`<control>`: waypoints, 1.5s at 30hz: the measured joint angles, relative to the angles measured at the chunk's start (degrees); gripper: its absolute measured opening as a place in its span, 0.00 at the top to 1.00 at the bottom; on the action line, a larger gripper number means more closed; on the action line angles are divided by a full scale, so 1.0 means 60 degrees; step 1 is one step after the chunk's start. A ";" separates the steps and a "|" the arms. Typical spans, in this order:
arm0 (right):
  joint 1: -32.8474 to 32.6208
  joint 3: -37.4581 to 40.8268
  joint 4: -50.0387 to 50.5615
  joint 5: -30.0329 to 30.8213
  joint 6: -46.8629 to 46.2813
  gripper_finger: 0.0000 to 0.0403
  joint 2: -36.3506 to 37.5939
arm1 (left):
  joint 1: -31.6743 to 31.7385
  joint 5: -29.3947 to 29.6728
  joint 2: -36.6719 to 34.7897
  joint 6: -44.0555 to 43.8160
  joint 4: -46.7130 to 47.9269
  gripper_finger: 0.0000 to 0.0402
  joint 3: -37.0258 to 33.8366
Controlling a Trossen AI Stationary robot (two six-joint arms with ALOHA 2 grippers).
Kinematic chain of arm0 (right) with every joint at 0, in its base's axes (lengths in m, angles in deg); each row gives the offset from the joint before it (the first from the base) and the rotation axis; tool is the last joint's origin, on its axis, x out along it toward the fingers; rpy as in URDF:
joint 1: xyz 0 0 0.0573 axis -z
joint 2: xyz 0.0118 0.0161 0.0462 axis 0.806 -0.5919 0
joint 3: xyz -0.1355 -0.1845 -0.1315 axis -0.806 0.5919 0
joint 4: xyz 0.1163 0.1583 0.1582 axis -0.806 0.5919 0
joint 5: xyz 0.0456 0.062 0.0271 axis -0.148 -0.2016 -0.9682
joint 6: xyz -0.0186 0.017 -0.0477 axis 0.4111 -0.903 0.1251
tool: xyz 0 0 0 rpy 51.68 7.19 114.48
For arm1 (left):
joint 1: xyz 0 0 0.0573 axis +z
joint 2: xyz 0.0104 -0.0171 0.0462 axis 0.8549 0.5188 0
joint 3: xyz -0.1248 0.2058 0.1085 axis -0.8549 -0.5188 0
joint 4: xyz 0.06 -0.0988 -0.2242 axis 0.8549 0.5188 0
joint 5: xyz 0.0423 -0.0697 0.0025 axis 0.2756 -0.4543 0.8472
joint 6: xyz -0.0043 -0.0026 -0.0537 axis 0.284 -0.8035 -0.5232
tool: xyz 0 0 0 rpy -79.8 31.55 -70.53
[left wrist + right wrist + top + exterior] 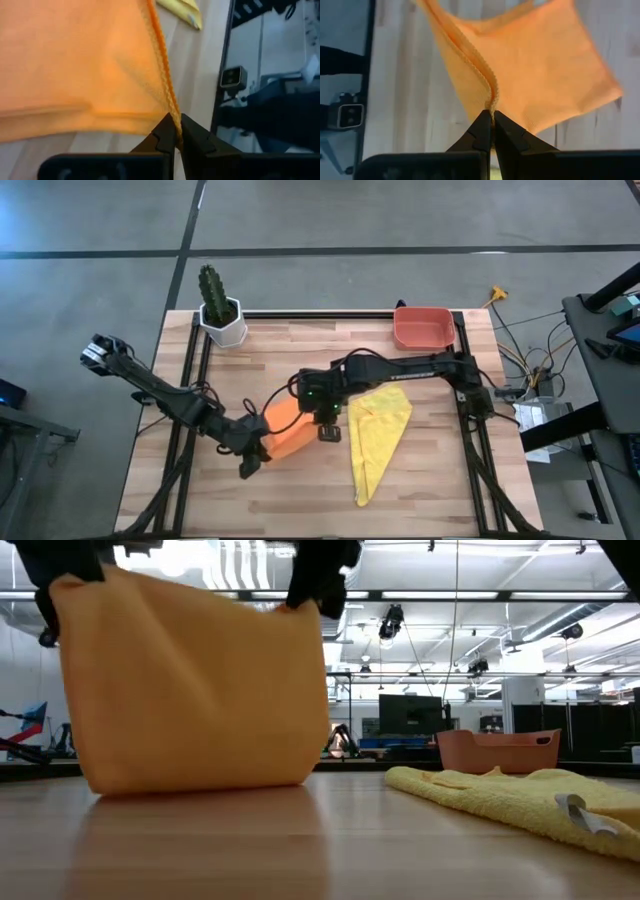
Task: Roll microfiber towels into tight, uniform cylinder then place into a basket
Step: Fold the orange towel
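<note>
Nearest the low camera hangs the orange towel (195, 680), a broad sheet lifted off the bench (320, 840), its lower fold just touching the wooden top. Two dark claws hold it from above at its upper corners.

In the left wrist view the left claw (177, 132) has its fingers pressed together on the stitched hem of the orange towel (75, 65), the cloth spreading away from the fingertips. In the right wrist view the right claw (492, 120) is likewise pinched on a fold of the hem, with the orange towel (535, 65) fanning out beyond its tips over the bench boards.

From above, the orange towel (288, 428) sits near the middle of the bench (280, 500), bunched between the two claws: the left claw (255, 460) at its lower left edge, the right claw (325, 425) at its right edge. The left arm reaches in from the bench's left side, the right arm from the right rail.

Just beside the right claw, the yellow towel (375, 435) lies flat on the bench, folded into a long tapering shape; in the low view the yellow towel (500, 800) shows a small white tag. The salmon-red basket (422, 327) stands at the far right corner, well apart from both towels. A cactus in a white pot (220, 310) stands at the far left corner.
</note>
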 joint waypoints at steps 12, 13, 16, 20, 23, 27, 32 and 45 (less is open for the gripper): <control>0.0340 0.0117 -0.0156 0.0796 0.1084 0.98 -0.0263 | 0.0222 0.0813 -0.0115 0.0566 0.2321 1.00 -0.0168; 0.0394 0.0141 -0.0153 0.0903 0.1147 0.98 -0.0305 | 0.0246 0.0998 -0.0124 0.0565 0.2436 1.00 -0.0178; 0.0556 0.0345 -0.0193 0.1113 0.1367 0.98 -0.0362 | 0.0350 0.1482 -0.0132 0.0568 0.2487 1.00 -0.0200; 0.0793 0.0769 -0.0519 0.1161 0.1601 0.98 -0.0383 | 0.0584 0.1750 -0.0032 0.0628 0.2525 1.00 -0.0234; 0.0966 0.1207 -0.1003 0.1154 0.1612 0.98 -0.0387 | 0.0711 0.1768 0.0183 0.0970 0.2519 1.00 -0.0238; 0.1068 0.1683 -0.1414 0.1132 0.1725 0.98 -0.0394 | 0.0830 0.1782 0.0595 0.1045 0.2486 1.00 -0.0238; 0.1078 0.2256 -0.2024 0.1125 0.1857 0.98 -0.0405 | 0.0887 0.1776 0.1146 0.1054 0.2483 1.00 -0.0238; 0.1211 0.3426 -0.3833 0.1510 0.2035 0.98 -0.0405 | 0.0954 0.1731 0.2442 0.1021 0.2440 1.00 -0.0238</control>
